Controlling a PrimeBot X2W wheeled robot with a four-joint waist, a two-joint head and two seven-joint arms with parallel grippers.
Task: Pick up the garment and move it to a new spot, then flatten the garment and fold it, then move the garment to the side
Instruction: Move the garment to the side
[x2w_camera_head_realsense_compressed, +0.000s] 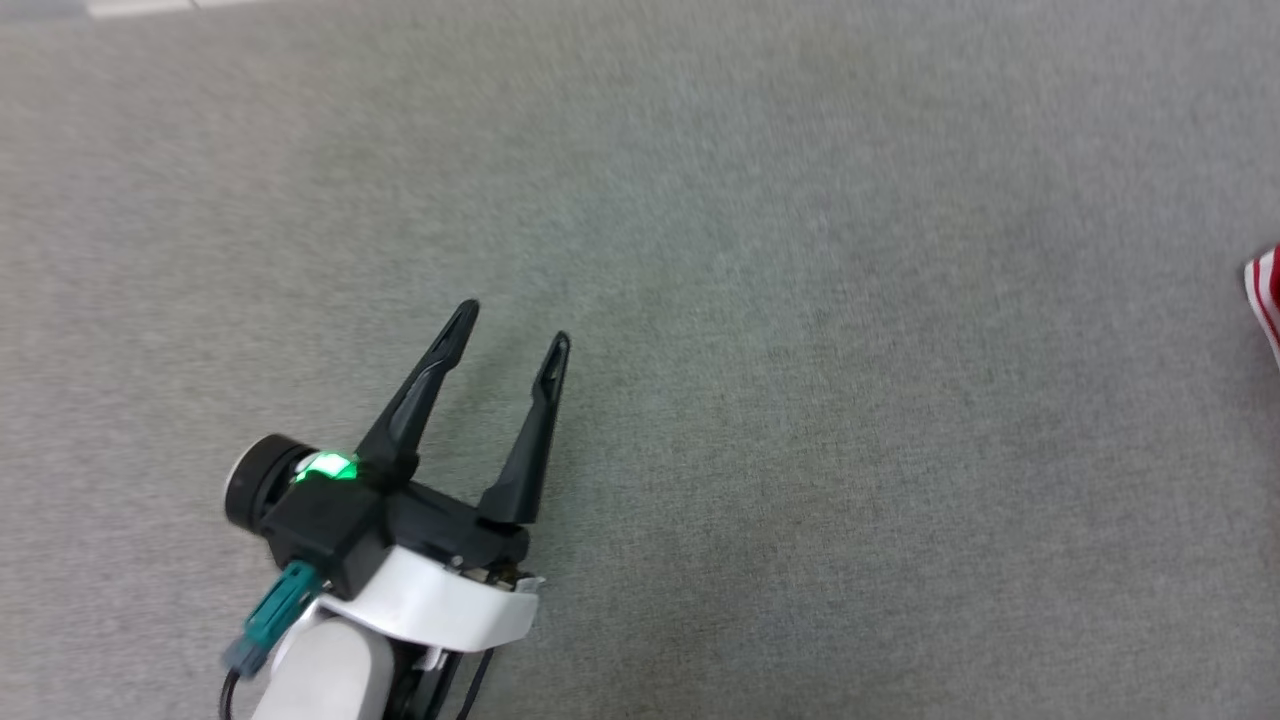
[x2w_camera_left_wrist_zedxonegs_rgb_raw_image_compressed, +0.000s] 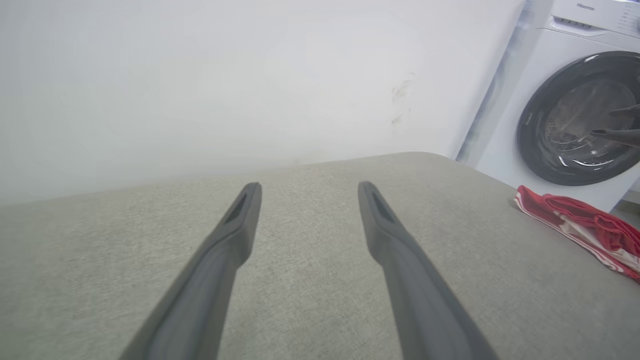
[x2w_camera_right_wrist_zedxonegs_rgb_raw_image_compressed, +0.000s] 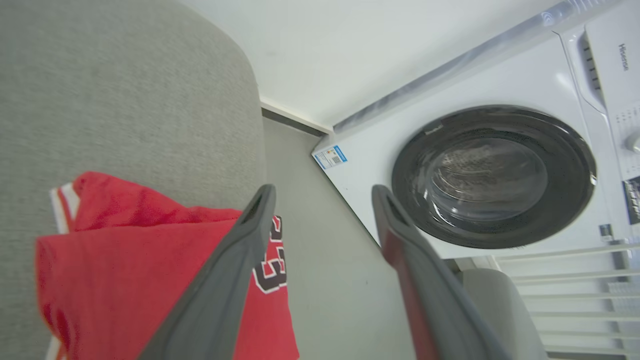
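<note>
The garment (x2w_camera_right_wrist_zedxonegs_rgb_raw_image_compressed: 125, 250), a red jersey with black white-outlined numerals, lies bunched at the edge of the grey fabric surface (x2w_camera_right_wrist_zedxonegs_rgb_raw_image_compressed: 125, 90), partly draped over its side. My right gripper (x2w_camera_right_wrist_zedxonegs_rgb_raw_image_compressed: 324, 189) hovers near it, well above the surface, open, with nothing between its fingers. In the head view only the garment's red-and-white striped trim (x2w_camera_head_realsense_compressed: 1265, 285) pokes in at the right edge. My left gripper (x2w_camera_head_realsense_compressed: 515, 322) stands open and empty over bare grey fabric at the lower left, far from the garment. From the left wrist view, the left gripper (x2w_camera_left_wrist_zedxonegs_rgb_raw_image_compressed: 308, 185) points at the wall, and the garment (x2w_camera_left_wrist_zedxonegs_rgb_raw_image_compressed: 575, 215) is a red heap at the right.
A white front-loading washing machine (x2w_camera_right_wrist_zedxonegs_rgb_raw_image_compressed: 490, 175) with a dark round door stands beside the grey surface (x2w_camera_head_realsense_compressed: 700, 300), across a strip of grey floor (x2w_camera_right_wrist_zedxonegs_rgb_raw_image_compressed: 320, 260). A white wall (x2w_camera_left_wrist_zedxonegs_rgb_raw_image_compressed: 250, 75) rises behind the surface's far edge. A white slatted rack (x2w_camera_right_wrist_zedxonegs_rgb_raw_image_compressed: 575, 290) is at the lower right.
</note>
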